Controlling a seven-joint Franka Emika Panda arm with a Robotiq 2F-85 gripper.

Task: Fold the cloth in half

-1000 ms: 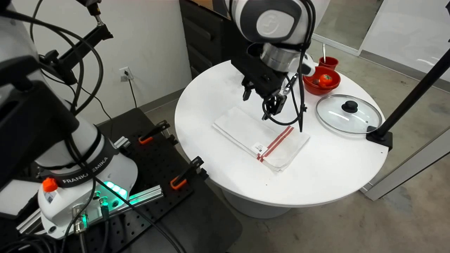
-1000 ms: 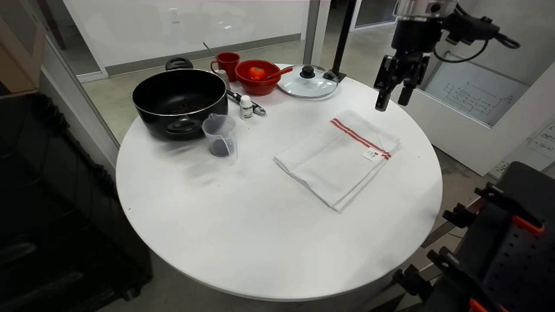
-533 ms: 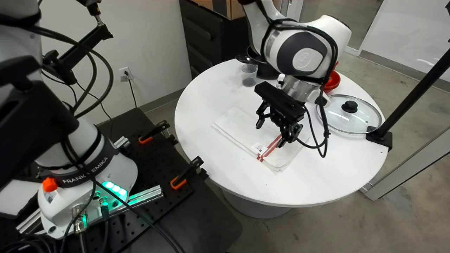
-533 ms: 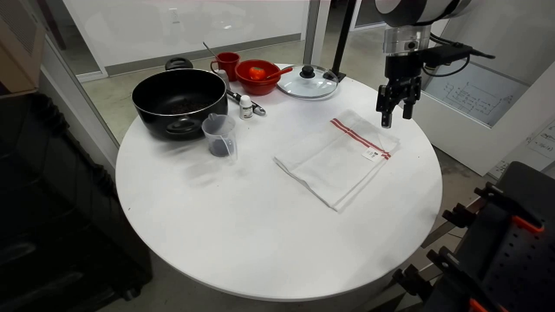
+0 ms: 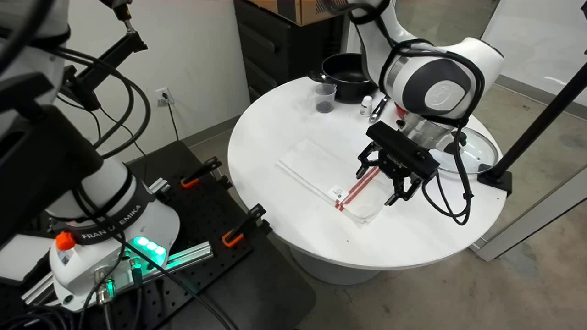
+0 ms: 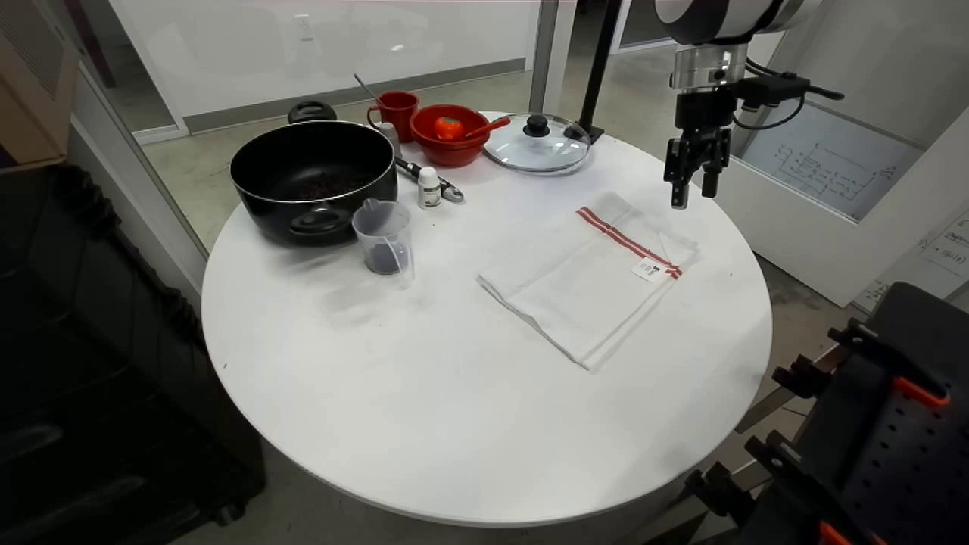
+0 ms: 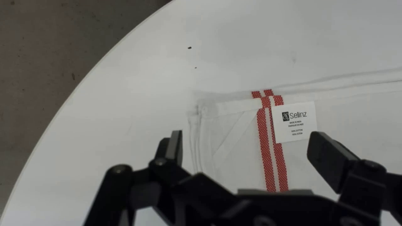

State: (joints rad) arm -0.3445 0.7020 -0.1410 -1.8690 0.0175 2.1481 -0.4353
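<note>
The white cloth [image 5: 316,167] with narrow red stripes near one end lies flat on the round table in both exterior views [image 6: 583,295]. It is in layers, with edges slightly offset, and bears a white label [image 7: 295,121] beside the stripes. My gripper [image 5: 374,189] is open and empty, above the striped end of the cloth and apart from it. It also shows in an exterior view [image 6: 694,197]. In the wrist view my gripper [image 7: 246,138] has its fingers wide apart. The striped end and the cloth's edge [image 7: 196,141] show between them. Nothing is held.
The round white table [image 6: 378,424] also bears a black pot [image 6: 314,163], a clear measuring cup [image 6: 384,235], a small white bottle [image 6: 429,188], a red bowl [image 6: 454,151], a red mug [image 6: 397,113] and a glass lid [image 6: 534,151]. A black pole [image 5: 545,117] is clamped at the table edge.
My gripper has moved right and down in an exterior view, over the striped end. It dipped, then rose slightly. It stays open. The cloth has not moved.
</note>
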